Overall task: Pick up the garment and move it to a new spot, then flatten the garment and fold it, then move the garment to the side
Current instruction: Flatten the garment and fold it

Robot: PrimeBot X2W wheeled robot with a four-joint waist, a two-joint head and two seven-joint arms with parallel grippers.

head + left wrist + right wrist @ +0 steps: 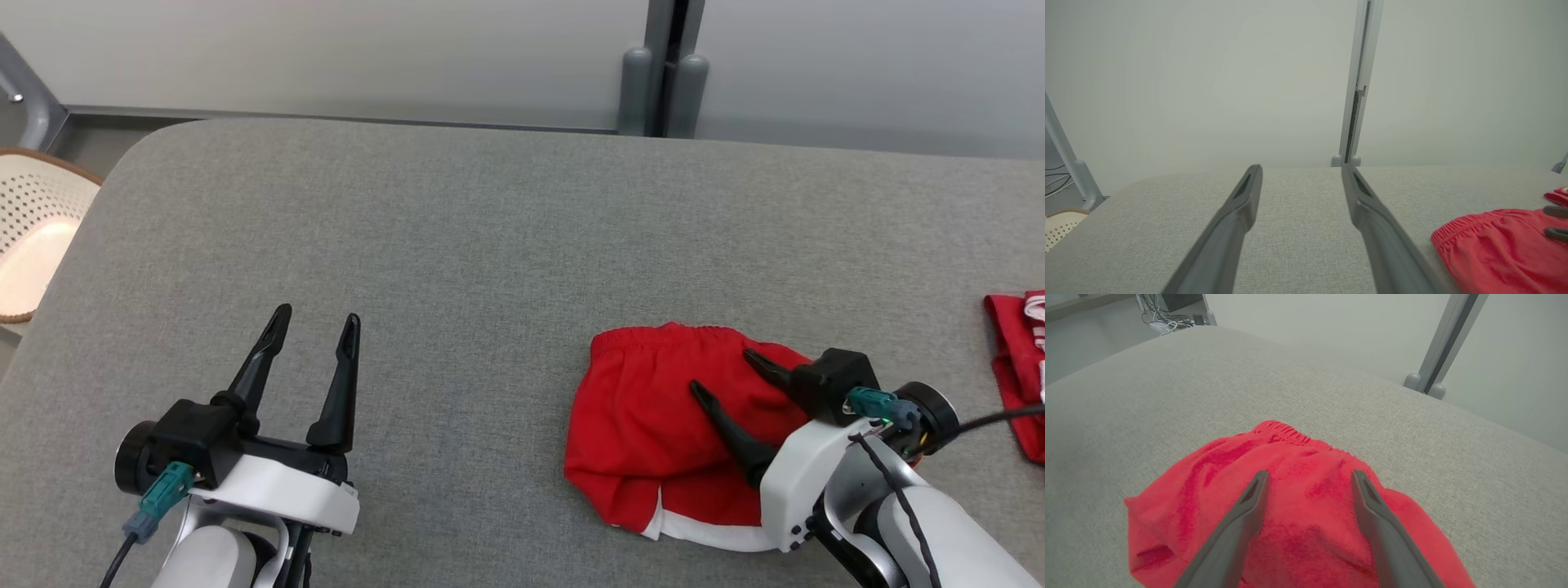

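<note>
Right hand (pixel 720 368) sits at the lower right of my head view. Its two dark fingers are spread fairly wide, gripping nothing, and point up and to the left over the red shorts. In the right wrist view that hand (pixel 1310 472) has both fingers lying across the red cloth. I cannot tell whether the tips press on it or hang just above it.

Left hand (pixel 318 313) is at the lower left of the head view, fingers also wide apart and empty, above bare grey surface well away from the shorts. The left wrist view shows the same spread of this hand (pixel 1301 167).

The grey fabric counter (pixel 490 245) takes up most of my head view, with a rounded corner at the upper left.

The red shorts (pixel 645 408) lie bunched on the counter at the lower right of centre. Their gathered waistband (pixel 694 331) is toward the top of the frame and a white trim (pixel 702 531) runs along the bottom edge.

A cream perforated piece (pixel 33 237) with a brown rim is at the left edge; whether it is a chair or a basket I cannot tell.

A second red garment (pixel 1016 367) pokes in at the right edge, apart from the shorts.

A grey post (pixel 661 90) stands against the wall at the top.
</note>
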